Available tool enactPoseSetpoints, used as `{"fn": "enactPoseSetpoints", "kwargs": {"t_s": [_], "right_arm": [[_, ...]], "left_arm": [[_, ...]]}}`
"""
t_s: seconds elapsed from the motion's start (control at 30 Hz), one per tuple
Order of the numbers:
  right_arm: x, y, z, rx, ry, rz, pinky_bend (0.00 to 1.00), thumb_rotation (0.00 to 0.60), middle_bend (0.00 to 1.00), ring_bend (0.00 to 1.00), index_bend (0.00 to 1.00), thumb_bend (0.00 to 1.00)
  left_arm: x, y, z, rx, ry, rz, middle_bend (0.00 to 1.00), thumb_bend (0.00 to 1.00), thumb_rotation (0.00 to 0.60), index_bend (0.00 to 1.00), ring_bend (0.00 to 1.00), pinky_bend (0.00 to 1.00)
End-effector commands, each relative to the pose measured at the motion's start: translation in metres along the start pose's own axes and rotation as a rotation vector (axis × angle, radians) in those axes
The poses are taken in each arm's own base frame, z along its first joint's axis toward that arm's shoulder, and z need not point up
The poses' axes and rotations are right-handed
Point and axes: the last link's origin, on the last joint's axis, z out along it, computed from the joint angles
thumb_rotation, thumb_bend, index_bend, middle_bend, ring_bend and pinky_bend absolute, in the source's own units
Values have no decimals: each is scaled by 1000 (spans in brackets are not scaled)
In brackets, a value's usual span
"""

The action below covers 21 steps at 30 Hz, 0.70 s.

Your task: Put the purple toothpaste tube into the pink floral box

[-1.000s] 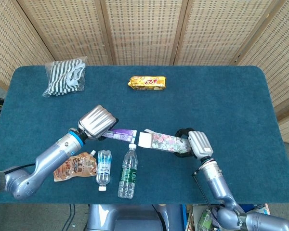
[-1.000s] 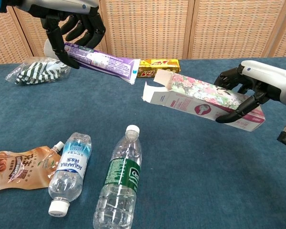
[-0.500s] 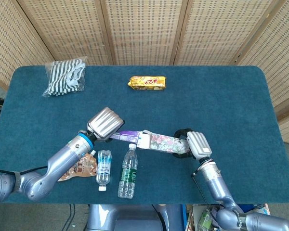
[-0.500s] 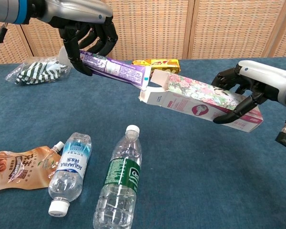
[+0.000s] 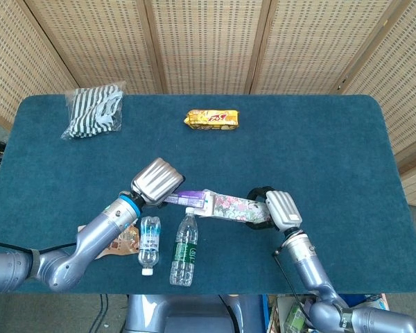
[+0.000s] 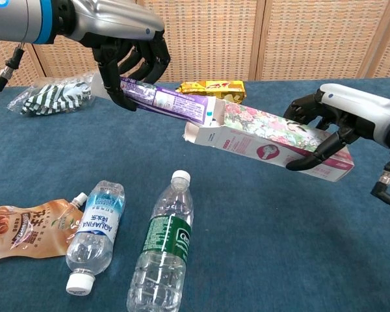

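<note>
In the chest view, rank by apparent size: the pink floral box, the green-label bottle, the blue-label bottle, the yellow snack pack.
1. pink floral box
2. green-label bottle, though it lies nearer the camera
3. blue-label bottle
4. yellow snack pack, farthest away, so its true size is unsure

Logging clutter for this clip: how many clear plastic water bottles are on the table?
2, both lying near the front edge: a short blue-labelled clear plastic bottle beside the brown pouch, and a taller green-labelled clear plastic bottle to its right.

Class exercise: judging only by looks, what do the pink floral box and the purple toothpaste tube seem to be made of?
Pink floral box: probably thin printed cardboard, with creased flaps and a plain white inside at its open end. Purple toothpaste tube: likely soft plastic or laminate, smooth with a slight sheen, held by the left hand.
</note>
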Motion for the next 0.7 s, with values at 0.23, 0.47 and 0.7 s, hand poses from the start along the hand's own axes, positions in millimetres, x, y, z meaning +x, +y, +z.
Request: {"fn": "enactPoseSetpoints", "kwargs": {"t_s": [0.23, 0.47, 0.7], "right_arm": [[-1, -4, 1, 6, -3, 6, 435, 600, 520, 340, 585, 155], [-2, -10, 3, 17, -4, 16, 435, 600, 519, 340, 586, 156], [-4, -16, 3, 28, -9, 24, 435, 600, 519, 340, 587, 155]], "left_arm": [[-1, 9, 4, -3, 17, -14, 689, 292, 600, 799, 613, 587], [-3, 17, 6, -11, 26, -16, 689, 292, 600, 799, 613, 587], [-4, 27, 9, -14, 50, -2, 690, 292, 600, 799, 613, 587]]}}
